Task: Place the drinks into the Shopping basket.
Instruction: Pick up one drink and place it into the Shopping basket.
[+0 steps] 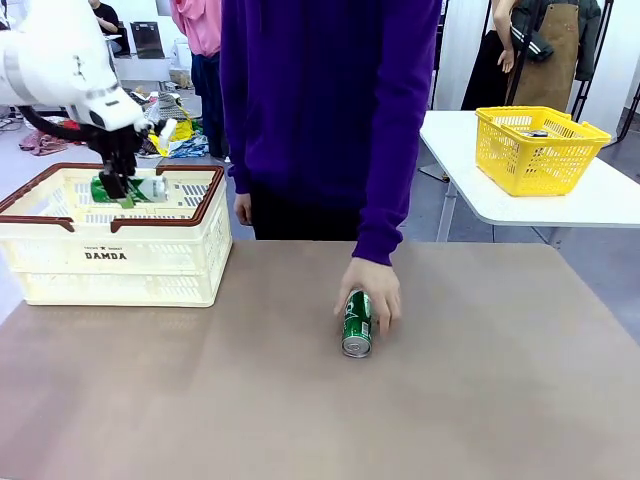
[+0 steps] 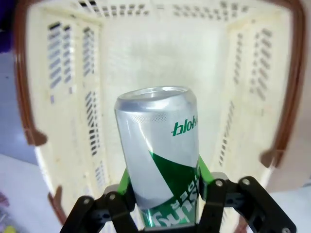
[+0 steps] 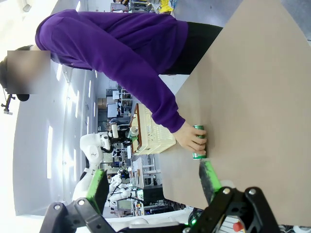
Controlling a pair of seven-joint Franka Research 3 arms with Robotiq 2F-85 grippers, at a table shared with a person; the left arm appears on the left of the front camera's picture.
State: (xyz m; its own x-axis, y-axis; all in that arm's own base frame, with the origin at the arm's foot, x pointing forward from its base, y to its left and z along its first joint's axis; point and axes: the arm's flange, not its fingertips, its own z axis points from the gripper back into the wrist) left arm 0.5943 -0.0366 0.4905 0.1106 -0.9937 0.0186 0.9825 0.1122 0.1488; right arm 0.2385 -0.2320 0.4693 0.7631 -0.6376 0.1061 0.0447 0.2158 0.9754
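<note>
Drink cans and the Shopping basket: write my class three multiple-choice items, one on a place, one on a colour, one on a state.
1. The held can in the left gripper is: A on the floor; B over the Shopping basket; C on a chair.
2. The person's sleeve is: A purple; B red; C white.
3. The second can, under the person's hand, is: A upright; B on its side; C crushed flat.
B: basket walls lie behind it. A: plainly purple. B: its silver end faces the camera.
</note>
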